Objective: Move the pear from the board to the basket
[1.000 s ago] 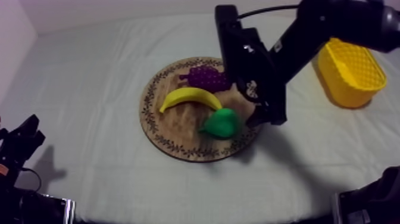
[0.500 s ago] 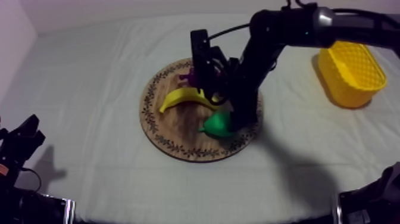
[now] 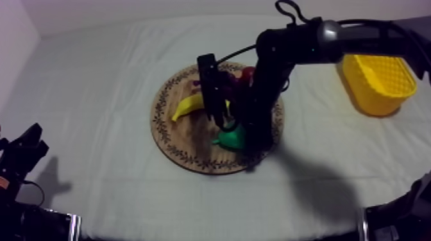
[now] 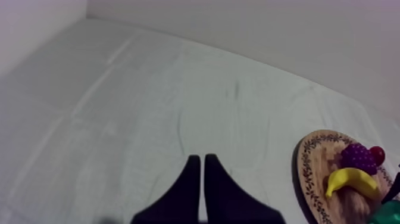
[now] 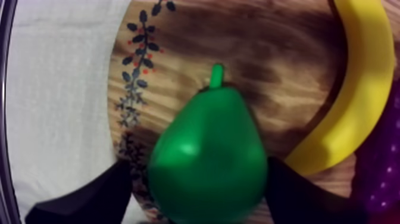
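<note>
Right wrist view: nearest are the two black fingers of the right gripper (image 5: 199, 164), spread wide with the pear (image 5: 208, 161) between them, one at each flank. They sit close against the fruit, but I cannot tell whether they press on it. The green pear lies on the wooden board (image 5: 178, 59), next to the board's patterned rim and the cloth (image 5: 53, 89), with its stem pointing away from the gripper. Just beyond the pear, the banana (image 5: 357, 101) curves along the board, and the bunch of grapes (image 5: 384, 173) lies past it. Top view: at the table's (image 3: 96, 70) near left corner, the left gripper (image 3: 22, 154) rests low, well apart from the board. Seen from its own wrist camera, its fingers lie together as a narrow wedge with nothing between them. Farther in, the board sits at the middle of the table, and the right arm comes down over the board's near right edge, where the pear lies. A small red fruit (image 3: 247, 72) sits at the board's far edge beside the grapes. The yellow basket (image 3: 375, 77) stands near the table's far right corner, well apart from the board.
</note>
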You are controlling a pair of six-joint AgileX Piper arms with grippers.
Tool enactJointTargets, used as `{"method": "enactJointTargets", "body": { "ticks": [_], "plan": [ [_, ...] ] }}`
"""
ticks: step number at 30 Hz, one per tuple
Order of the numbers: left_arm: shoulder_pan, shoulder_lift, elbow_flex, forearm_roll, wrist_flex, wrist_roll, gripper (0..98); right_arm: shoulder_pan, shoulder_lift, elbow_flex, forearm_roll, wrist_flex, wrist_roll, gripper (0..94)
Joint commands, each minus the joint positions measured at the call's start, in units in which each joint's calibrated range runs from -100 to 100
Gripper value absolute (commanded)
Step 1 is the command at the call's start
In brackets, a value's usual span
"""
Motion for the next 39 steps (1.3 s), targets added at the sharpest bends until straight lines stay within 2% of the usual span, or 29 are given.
{"method": "enactJointTargets", "body": {
  "ticks": [1,7,14,19,24,28,33,39],
  "plan": [
    [0.0,0.0,-0.1,-0.01,0.0,0.0,0.1,0.3,0.1,-0.3,0.1,0.4,0.0,55.2],
    [0.0,0.0,-0.1,-0.01,0.0,0.0,0.1,2.5,-1.6,-1.4,-0.6,2.3,1.1,41.2],
    [0.0,0.0,-0.1,-0.01,0.0,0.0,0.1,8.5,-8.5,-4.4,-1.3,6.6,2.0,38.2],
    [0.0,0.0,-0.1,-0.01,0.0,0.0,0.1,15.6,-14.8,-8.4,-1.8,9.5,2.2,38.1],
    [0.0,0.0,-0.1,-0.01,0.0,0.0,0.1,25.0,-19.0,-12.5,-2.6,10.8,2.5,37.2],
    [0.0,0.0,-0.1,-0.01,0.0,0.0,0.1,32.0,-19.9,-15.8,-3.2,11.1,1.2,38.4],
    [0.0,0.0,-0.1,-0.01,0.0,0.0,0.1,39.2,-19.6,-18.5,-2.4,10.7,-1.4,39.6],
    [0.0,0.0,-0.1,-0.01,0.0,0.0,0.1,45.4,-19.3,-16.1,-0.6,7.3,-2.3,40.5]
  ]
}}
